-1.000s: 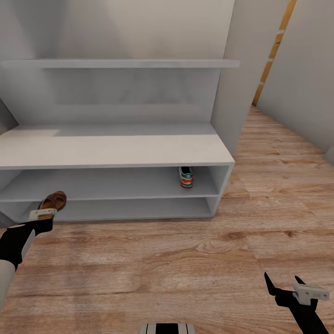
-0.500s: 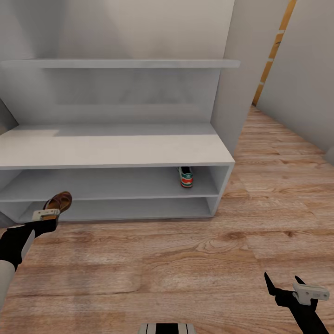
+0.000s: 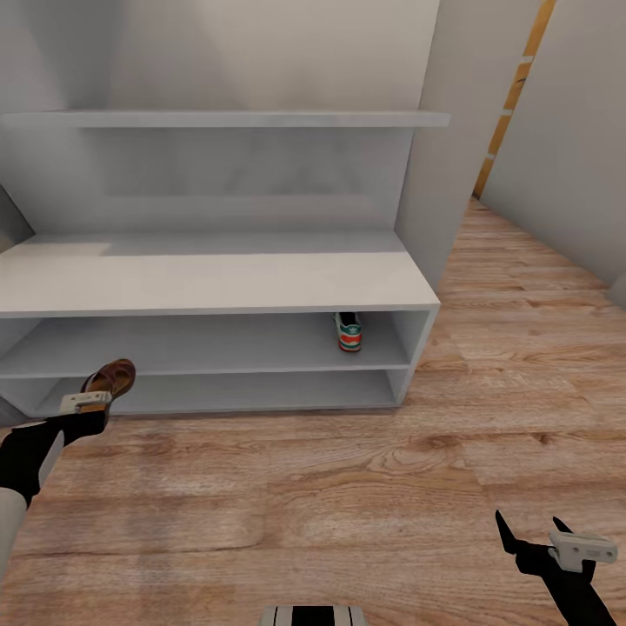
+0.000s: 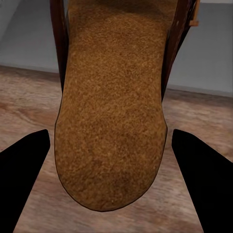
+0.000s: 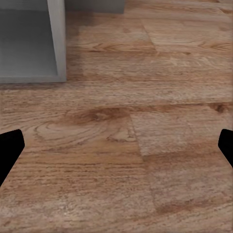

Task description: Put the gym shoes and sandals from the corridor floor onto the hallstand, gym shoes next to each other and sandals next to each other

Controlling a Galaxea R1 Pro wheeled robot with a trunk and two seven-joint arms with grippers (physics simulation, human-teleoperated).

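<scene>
One dark brown sandal (image 3: 110, 378) hangs just above the corridor floor (image 3: 348, 469), at the left end of the hallstand's (image 3: 217, 278) lower compartment. My left gripper (image 3: 87, 402) is shut on it. The left wrist view has the sandal's tan footbed (image 4: 111, 107) filling the space between my left gripper's (image 4: 110, 135) black fingers (image 4: 24, 179). A white gym shoe (image 3: 349, 331) with green stripes stands heel-out in the upper compartment, near its right end. My right gripper (image 3: 532, 532) hangs open over bare floor at the lower right, with nothing between its fingers (image 5: 9, 150).
A thin grey floating shelf (image 3: 226, 119) runs along the wall above the hallstand. A grey wall panel (image 3: 435, 174) rises at the unit's right end, and the plank floor continues past it to the right. The hallstand's right corner (image 5: 56, 43) appears in the right wrist view.
My left gripper has moved slightly right with the sandal in it. The right arm and the gym shoe have not moved.
</scene>
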